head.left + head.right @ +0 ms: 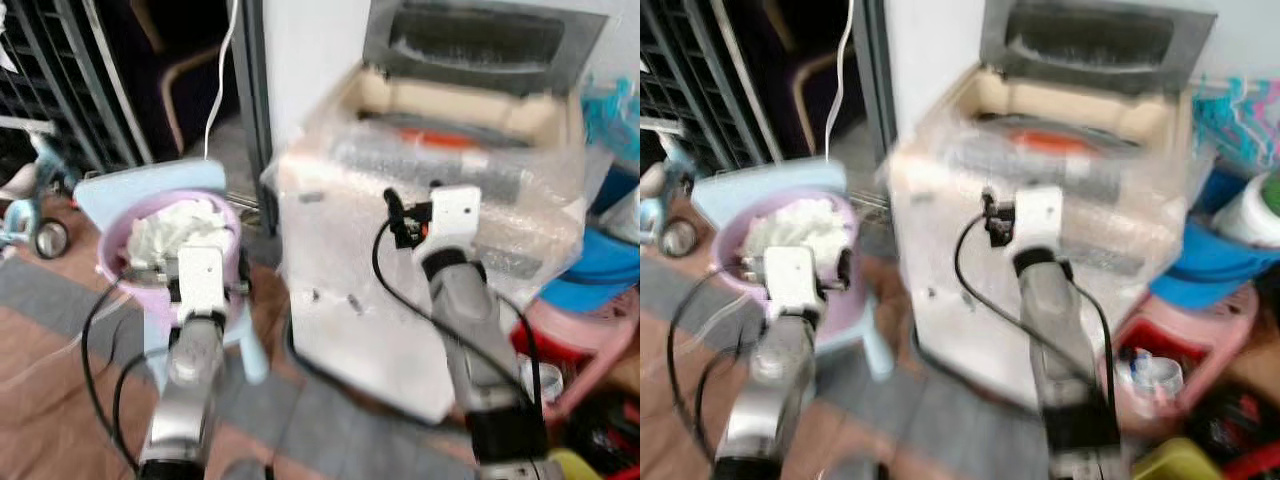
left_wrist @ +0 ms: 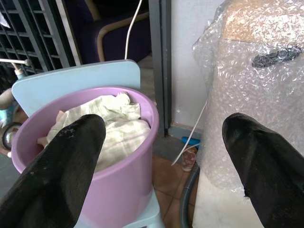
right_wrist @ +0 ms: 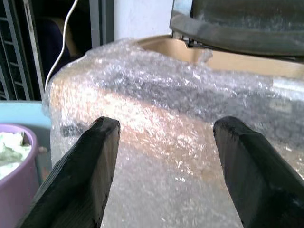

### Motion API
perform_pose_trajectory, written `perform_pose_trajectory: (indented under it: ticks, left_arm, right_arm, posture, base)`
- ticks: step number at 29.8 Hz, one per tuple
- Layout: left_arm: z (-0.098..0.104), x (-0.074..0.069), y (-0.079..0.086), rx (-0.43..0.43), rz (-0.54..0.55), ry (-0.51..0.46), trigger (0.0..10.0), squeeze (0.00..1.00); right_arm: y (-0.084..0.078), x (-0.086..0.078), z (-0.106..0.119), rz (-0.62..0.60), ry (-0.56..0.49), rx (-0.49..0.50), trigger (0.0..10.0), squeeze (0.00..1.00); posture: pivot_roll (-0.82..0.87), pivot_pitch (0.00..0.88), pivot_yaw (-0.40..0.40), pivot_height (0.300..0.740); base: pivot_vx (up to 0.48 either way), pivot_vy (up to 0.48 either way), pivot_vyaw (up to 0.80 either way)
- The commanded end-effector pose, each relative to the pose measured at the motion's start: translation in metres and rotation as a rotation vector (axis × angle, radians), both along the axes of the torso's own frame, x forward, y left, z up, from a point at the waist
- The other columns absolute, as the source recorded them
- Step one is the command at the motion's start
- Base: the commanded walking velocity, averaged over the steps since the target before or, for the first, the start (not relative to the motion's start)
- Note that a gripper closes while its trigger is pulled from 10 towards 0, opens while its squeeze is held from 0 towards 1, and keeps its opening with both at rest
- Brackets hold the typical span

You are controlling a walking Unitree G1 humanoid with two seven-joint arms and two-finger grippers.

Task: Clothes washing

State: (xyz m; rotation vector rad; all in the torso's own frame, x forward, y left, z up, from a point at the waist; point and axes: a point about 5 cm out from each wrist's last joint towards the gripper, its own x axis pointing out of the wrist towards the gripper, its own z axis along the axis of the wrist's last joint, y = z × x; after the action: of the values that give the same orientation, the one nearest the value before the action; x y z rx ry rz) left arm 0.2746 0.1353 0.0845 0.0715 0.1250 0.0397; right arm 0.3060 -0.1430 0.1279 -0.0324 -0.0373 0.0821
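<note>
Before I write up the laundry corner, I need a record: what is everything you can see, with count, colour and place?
Washing machine: one, white, wrapped in bubble wrap, lid up, ahead on the right.
Basin: one, purple, on the stool, left of the machine.
Clothes: one pale heap, whitish, inside the basin.
Stool: one, light blue, under the basin.
Cable: one, white, hanging behind the stool.
Hose: one, grey, at the machine's foot.
Tubs: blue above pink, stacked right of the machine.
Metal gate: one, dark, far left.
Left gripper: black fingers open, facing the basin.
Right gripper: black fingers open, facing the machine's top.
</note>
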Motion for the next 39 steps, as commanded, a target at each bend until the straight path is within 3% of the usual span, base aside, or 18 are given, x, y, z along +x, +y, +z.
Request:
perform_pose_trajectory:
  ticks: [1,5,12,15,18,20,21,26,31,39]
  left_arm:
    - [0.005,0.004,0.009,0.019,0.045,-0.017,10.0,0.0]
    - [0.005,0.005,0.011,0.016,0.06,-0.019,10.0,0.0]
    - [0.007,0.005,0.013,0.039,0.065,-0.03,10.0,0.0]
    - [0.004,0.005,0.017,0.041,0.084,-0.013,10.0,0.0]
    - [0.004,0.004,0.018,0.039,0.088,-0.012,10.0,0.0]
    - [0.006,0.004,0.013,0.017,0.041,-0.039,10.0,0.0]
    - [0.006,0.004,0.013,0.017,0.041,-0.039,10.0,0.0]
    - [0.012,0.003,0.005,0.004,-0.019,-0.078,10.0,0.0]
    - [0.01,0.005,0.009,-0.028,-0.006,-0.061,10.0,0.0]
    - [0.009,0.004,0.011,-0.048,-0.011,-0.059,10.0,0.0]
  right_arm:
    - [0.004,0.002,0.003,0.029,0.024,0.023,10.0,0.0]
    - [0.007,-0.005,-0.003,0.085,0.052,0.061,10.0,0.0]
    - [0.004,-0.004,-0.008,0.034,0.069,-0.029,10.0,0.0]
    - [0.009,-0.006,-0.011,0.045,0.084,0.053,10.0,0.0]
    - [0.009,-0.008,-0.013,0.037,0.089,0.013,10.0,0.0]
    - [0.016,-0.013,-0.013,0.152,0.095,0.073,10.0,0.0]
    - [0.016,-0.013,-0.013,0.152,0.095,0.073,10.0,0.0]
    - [0.022,-0.012,-0.007,0.179,0.05,0.019,10.0,0.0]
    - [0.021,-0.011,-0.008,0.179,0.075,0.089,10.0,0.0]
    - [0.02,-0.009,-0.008,0.181,0.079,0.096,10.0,0.0]
  posture:
    - [-0.03,0.0,-0.011,0.74]
    - [-0.03,0.0,-0.01,0.74]
    - [-0.02,0.0,-0.003,0.74]
    - [-0.02,0.0,-0.002,0.74]
    - [-0.02,0.0,-0.003,0.74]
    - [-0.02,0.0,-0.003,0.74]
    - [-0.02,0.0,-0.003,0.74]
    - [-0.02,0.0,-0.002,0.74]
    - [-0.03,0.0,-0.003,0.74]
    - [-0.02,0.0,-0.006,0.74]
  base:
    - [0.0,0.48,0.0]
    - [0.0,0.48,0.0]
    - [0.0,0.48,0.0]
    - [0.0,0.48,0.0]
    - [0.0,0.48,0.0]
    - [0.0,0.448,0.0]
    - [0.0,0.416,0.0]
    - [0.0,0.0,0.48]
    - [0.0,0.0,0.8]
    - [0.281,0.0,0.27]
